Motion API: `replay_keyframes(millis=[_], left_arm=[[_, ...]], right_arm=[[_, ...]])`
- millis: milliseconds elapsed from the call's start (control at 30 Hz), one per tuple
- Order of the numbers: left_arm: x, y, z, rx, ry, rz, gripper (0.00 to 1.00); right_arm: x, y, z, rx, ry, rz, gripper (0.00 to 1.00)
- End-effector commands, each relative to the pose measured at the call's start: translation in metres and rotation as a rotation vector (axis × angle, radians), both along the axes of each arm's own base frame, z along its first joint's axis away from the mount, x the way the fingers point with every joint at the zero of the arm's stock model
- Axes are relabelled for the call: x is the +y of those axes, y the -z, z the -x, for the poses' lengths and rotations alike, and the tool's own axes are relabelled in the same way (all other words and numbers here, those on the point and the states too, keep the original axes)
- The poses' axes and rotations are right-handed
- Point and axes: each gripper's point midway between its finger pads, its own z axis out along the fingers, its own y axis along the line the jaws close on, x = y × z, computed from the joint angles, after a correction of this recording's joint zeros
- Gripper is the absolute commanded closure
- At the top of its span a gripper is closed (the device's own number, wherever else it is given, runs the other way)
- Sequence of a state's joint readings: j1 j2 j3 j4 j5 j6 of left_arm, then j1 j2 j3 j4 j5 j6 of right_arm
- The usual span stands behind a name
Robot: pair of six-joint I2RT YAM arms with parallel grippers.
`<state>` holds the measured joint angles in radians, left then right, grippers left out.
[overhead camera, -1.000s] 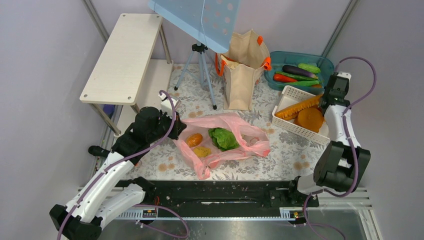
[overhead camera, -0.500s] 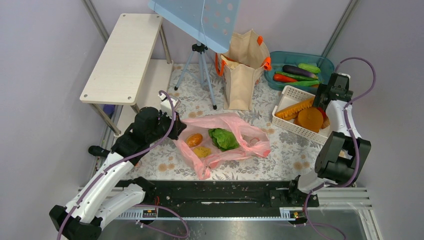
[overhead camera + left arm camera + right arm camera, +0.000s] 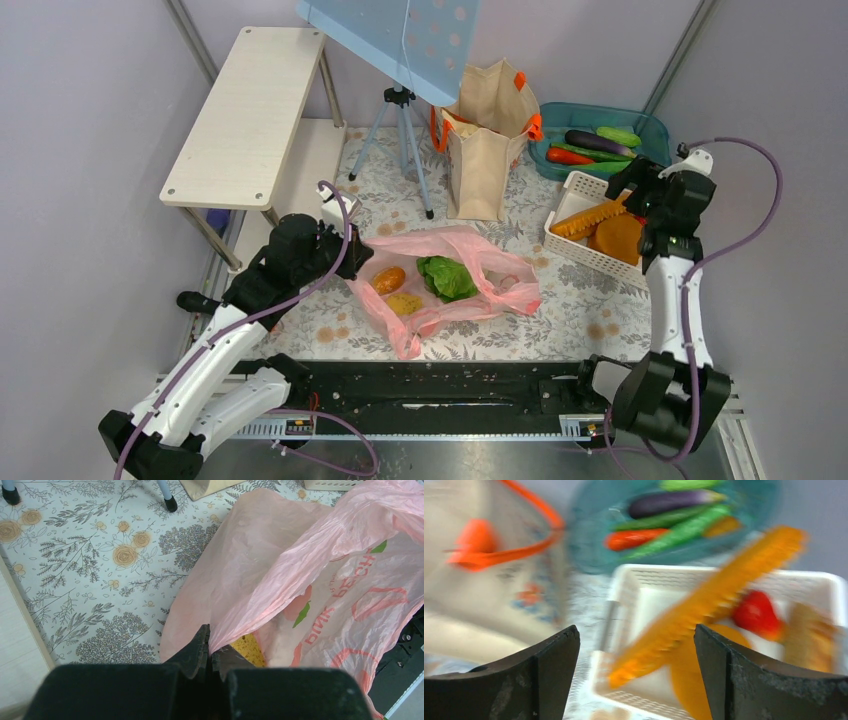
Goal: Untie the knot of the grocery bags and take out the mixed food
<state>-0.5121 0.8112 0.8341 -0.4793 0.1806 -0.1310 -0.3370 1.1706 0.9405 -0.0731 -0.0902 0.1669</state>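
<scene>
Above the white basket (image 3: 590,232) at far right, my right gripper (image 3: 632,183) hangs spread wide and empty over the long orange piece (image 3: 598,214). My left gripper (image 3: 210,652) is pinched tight on the pink grocery bags (image 3: 445,282) at its left edge, mid-table. Leafy green vegetable (image 3: 446,277) and two orange-brown pieces (image 3: 389,279) lie inside. I judge unloading is underway; next, the right arm must reach into the mouth.

Even, bright light fills the booth from above, and shadows under the tripod (image 3: 401,150) stay faint and soft. The left wrist view is crisp, with mild sheen on the pink bag (image 3: 320,575). The right wrist view is smeared with motion blur, the white basket (image 3: 644,595) streaked.
</scene>
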Motion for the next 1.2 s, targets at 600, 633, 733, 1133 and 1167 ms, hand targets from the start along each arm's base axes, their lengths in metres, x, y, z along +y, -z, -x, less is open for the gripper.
replay_keyframes(millis=[600, 633, 733, 1133, 1167], left_arm=[[0.000, -0.005, -0.013, -0.021, -0.033, -0.014, 1.00], [0.000, -0.004, -0.013, -0.019, -0.036, -0.020, 1.00], [0.003, -0.001, -0.016, -0.019, -0.050, -0.036, 1.00], [0.008, 0.002, -0.019, -0.021, -0.070, -0.065, 1.00], [0.008, 0.002, -0.019, -0.022, -0.068, -0.063, 1.00]], right_arm=[[0.308, -0.078, 0.143, -0.334, -1.014, -0.224, 0.21], [0.317, -0.076, 0.150, -0.325, -1.050, -0.212, 0.22], [0.348, -0.075, 0.170, -0.325, -1.153, -0.152, 0.25], [0.430, -0.018, 0.193, -0.173, -1.278, 0.275, 0.44], [0.434, -0.008, 0.188, -0.128, -1.259, 0.315, 0.44]])
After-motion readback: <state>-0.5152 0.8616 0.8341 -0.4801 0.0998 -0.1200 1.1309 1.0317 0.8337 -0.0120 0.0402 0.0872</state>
